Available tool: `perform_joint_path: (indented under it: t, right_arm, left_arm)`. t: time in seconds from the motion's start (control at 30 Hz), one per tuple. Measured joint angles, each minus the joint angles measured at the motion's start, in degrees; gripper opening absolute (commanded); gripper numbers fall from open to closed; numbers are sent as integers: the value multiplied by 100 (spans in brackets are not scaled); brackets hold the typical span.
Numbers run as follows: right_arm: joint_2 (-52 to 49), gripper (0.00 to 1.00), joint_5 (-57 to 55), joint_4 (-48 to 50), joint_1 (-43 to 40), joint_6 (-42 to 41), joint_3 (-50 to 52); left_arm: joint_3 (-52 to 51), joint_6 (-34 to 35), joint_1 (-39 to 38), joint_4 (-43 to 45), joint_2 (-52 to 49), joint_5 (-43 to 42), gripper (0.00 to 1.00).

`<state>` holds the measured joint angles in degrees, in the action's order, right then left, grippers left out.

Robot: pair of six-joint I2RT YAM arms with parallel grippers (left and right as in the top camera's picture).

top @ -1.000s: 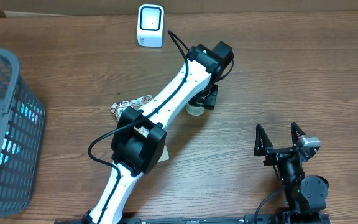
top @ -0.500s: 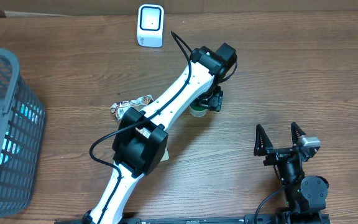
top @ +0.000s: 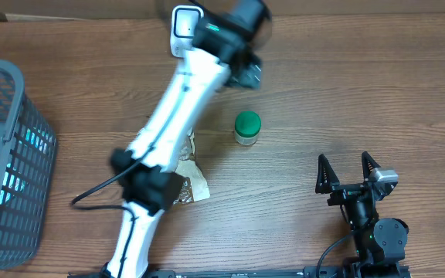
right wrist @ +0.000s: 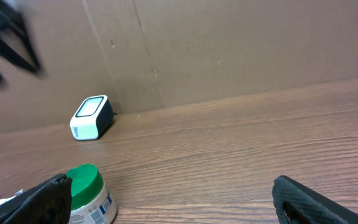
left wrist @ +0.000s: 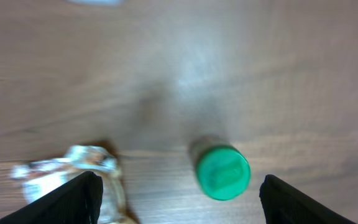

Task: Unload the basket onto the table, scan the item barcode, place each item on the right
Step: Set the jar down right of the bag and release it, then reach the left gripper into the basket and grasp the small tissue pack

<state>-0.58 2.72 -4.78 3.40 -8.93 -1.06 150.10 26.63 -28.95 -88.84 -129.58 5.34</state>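
The item is a small jar with a green lid, standing upright and alone on the wood table. In the left wrist view the jar lies far below, between my spread fingers. My left gripper hovers blurred above and behind the jar, open and empty. The white scanner stands at the back edge, partly covered by the left arm. My right gripper rests open near the front right; its view shows the jar by its left finger, with dark printed bars on the label, and the scanner.
A dark mesh basket with packets inside stands at the left edge. A crumpled snack packet lies partly under the left forearm, also seen in the left wrist view. A cardboard wall closes the back.
The left gripper opened and let go of the jar, which now stands on the table. The left arm swung up and back toward the scanner. The right arm stayed still.
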Motion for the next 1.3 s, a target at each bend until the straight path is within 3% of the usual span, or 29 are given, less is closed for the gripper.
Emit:
perform_joint_path:
  t: [0.23,0.37,0.6,0.73,0.97,1.3]
  right_arm:
    - [0,100,0,0,2,4,0]
    - [0,100,-2,2,2,2,0]
    - [0,100,-2,0,2,2,0]
    - [0,100,-2,0,0,2,0]
    - [0,100,-2,2,0,2,0]
    - [0,100,-2,2,2,0,0]
  left_arm:
    - [369,-2,1626,-365,1456,26,80]
    - [437,-9,3086,-726,2170,52,79]
    - [319,-133,5394,-763,2382,-466,80]
    - [-168,-153,6343,-767,2382,-732,78]
    - [-2234,-330,7149,92,2339,-1121,75]
    - [-5147,-365,7176,2282,2295,-1355,71]
